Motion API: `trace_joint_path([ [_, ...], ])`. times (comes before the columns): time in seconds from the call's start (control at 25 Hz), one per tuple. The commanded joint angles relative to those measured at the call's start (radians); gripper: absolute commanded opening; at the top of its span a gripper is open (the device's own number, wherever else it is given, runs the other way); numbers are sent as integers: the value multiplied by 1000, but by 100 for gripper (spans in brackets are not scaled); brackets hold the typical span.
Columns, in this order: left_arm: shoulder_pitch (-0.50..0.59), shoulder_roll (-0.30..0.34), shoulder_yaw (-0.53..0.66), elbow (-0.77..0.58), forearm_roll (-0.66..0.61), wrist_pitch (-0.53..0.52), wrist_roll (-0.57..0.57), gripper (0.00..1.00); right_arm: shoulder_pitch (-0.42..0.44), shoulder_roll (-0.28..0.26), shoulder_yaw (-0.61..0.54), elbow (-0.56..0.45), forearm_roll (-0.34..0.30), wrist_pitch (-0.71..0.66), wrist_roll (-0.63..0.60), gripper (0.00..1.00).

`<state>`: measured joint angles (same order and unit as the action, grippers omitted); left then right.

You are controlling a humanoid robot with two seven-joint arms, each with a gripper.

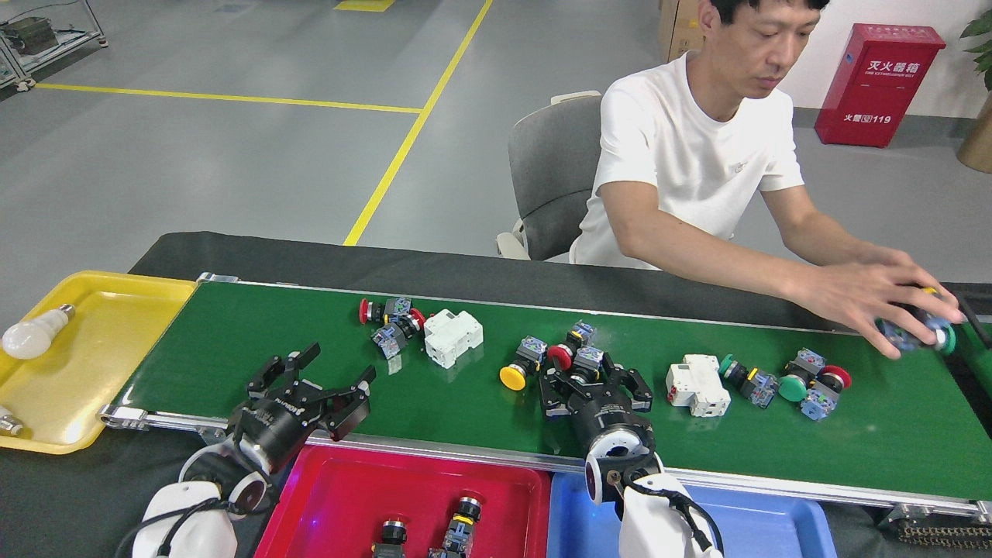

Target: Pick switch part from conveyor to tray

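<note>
The target switch part, a blue-bodied push button with a green cap point(587, 363), lies on the long dark-green conveyor belt point(310, 364), in a cluster beside a red-capped button point(559, 356) and a yellow-capped button point(514, 376). Your right gripper point(595, 385) is down over it, jaws set narrow around the body; whether it grips cannot be confirmed. Judge this as the grasp step. Next, close fully, lift clear without dragging the neighbours, and carry toward the red plastic tray point(349, 496), which already holds two similar switches point(457, 523). Your left gripper point(310, 384) hovers over the belt's near rail, jaws spread wide and empty. A person's hand point(883, 298) places parts at the belt's far right end
</note>
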<state>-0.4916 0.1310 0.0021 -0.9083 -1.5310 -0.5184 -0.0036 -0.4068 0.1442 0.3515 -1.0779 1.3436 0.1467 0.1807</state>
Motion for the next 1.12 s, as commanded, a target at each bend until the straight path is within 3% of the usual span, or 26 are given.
trace_joint_path([
  [0.0,-62,1,-22,69,-1,37,10,100,-18,-5,0,-14,-11,-71,20,20],
  [0.16,-101,5,-27,158,-3,43,11,100,-18,-5,1,-63,-40,-99,48,20],
  [0.36,-131,1,-27,236,-3,104,19,99,88,-43,3,-344,-109,-291,147,22],
  [0.44,-142,1,-28,252,-3,156,56,83,152,-54,6,-422,-121,-407,163,23],
  [0.48,-145,1,-30,261,-5,172,94,58,198,-55,4,-464,-123,-496,172,25],
  [0.52,-145,2,-33,262,-6,176,119,25,246,-58,4,-496,-123,-596,186,25],
  [0.6,-145,4,-40,264,-6,182,129,8,315,-55,6,-517,-123,-727,200,30],
  [0.64,-145,4,-42,262,-6,182,132,5,335,-52,6,-519,-110,-743,201,34],
  [0.68,-144,4,-42,262,-5,182,134,3,342,-40,14,-516,-92,-724,201,56],
  [0.72,-143,4,-42,255,-5,179,134,3,347,-18,27,-516,-75,-684,203,90],
  [0.76,-142,9,-42,250,-3,175,134,2,350,-8,44,-516,-67,-650,204,97],
  [0.92,-78,18,-33,95,9,72,126,2,350,-9,73,-537,-67,-595,206,97],
  [1.08,165,67,9,-281,45,-89,108,5,364,-72,70,-597,-70,-558,206,97],
])
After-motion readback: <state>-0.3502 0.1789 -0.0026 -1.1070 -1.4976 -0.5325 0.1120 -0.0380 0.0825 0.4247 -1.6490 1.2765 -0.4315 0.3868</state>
